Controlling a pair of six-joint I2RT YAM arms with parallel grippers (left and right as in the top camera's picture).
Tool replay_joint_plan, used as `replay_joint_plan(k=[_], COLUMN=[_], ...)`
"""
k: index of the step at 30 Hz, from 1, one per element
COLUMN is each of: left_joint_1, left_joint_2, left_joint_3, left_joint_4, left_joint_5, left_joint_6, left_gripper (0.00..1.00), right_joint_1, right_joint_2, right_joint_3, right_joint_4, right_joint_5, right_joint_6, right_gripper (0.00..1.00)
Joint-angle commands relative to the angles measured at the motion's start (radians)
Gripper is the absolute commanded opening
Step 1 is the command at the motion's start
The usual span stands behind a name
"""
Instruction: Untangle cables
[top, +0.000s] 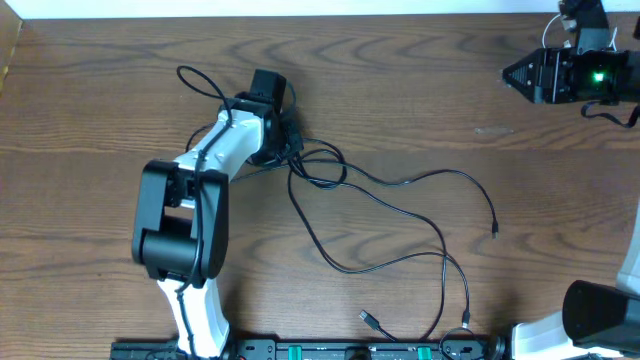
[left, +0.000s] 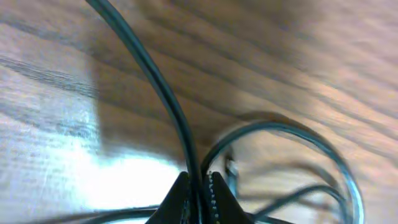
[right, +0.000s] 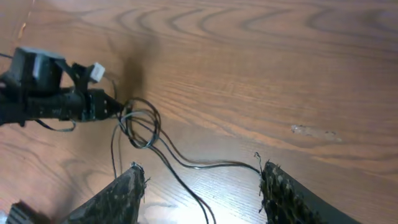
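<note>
Black cables (left: 166, 99) tangle on the table (top: 450, 80); left gripper (left: 198, 182) clamps one, right gripper (right: 199, 168) stands apart.

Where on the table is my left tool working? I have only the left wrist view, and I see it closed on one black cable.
Observer: The overhead view shows the left tool gripping that black cable at the edge of a tangle, left of the middle of the table.
Operator: How do the cables lie beyond the tangle?
Observer: Loose strands spread to the right, and plug ends lie free on the wood.
Operator: What is the right tool doing?
Observer: The right tool is open, holds nothing, and is apart from the tangle.
</note>
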Motion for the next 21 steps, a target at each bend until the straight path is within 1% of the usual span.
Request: replay_joint_plan(k=[1,6,9,11,13,14,17,19,21], left_joint_1=[-0.003,-0.003,-0.003,-0.003,-0.003,-0.003,-0.003,-0.003,-0.003], left_joint_2=[-0.209,-0.407,-0.509,-0.528,-0.532,-0.531,-0.529,-0.529,-0.529], left_joint_3=[0.011,0.011,0.011,0.011,0.011,0.011,0.011,0.011,0.011], left_joint_4=[-0.003,-0.043,-0.137,-0.195,-0.256,-0.267,-0.274,-0.261,-0.243], left_joint_5=[0.043,0.068,0.077,0.08,0.12,0.146,0.24,0.253,0.253], left_joint_6=[0.028,0.027,0.027,0.028,0.034,0.058,0.169,0.202,0.21], left_gripper=[0.07,0.07,0.07,0.08,0.07,0.07,0.07,0.07,0.07], right_joint_1=[0.055,0.116,0.169,0.195,0.222,0.232,0.274,0.291,0.307], right_joint_2=[0.0,0.0,0.0,0.0,0.0,0.0,0.0,0.005,0.014], right_joint_3=[0.005,0.005,0.005,0.005,0.004,0.004,-0.002,-0.004,-0.008], right_joint_4=[0.003,0.027,0.044,0.048,0.056,0.058,0.064,0.063,0.063], right_joint_5=[-0.002,-0.002,-0.002,-0.002,-0.001,0.002,0.027,0.047,0.054], right_joint_6=[-0.011,-0.011,-0.011,-0.011,-0.011,-0.011,-0.011,-0.011,-0.011], right_gripper=[0.58,0.58,0.58,0.58,0.58,0.58,0.58,0.58,0.58])
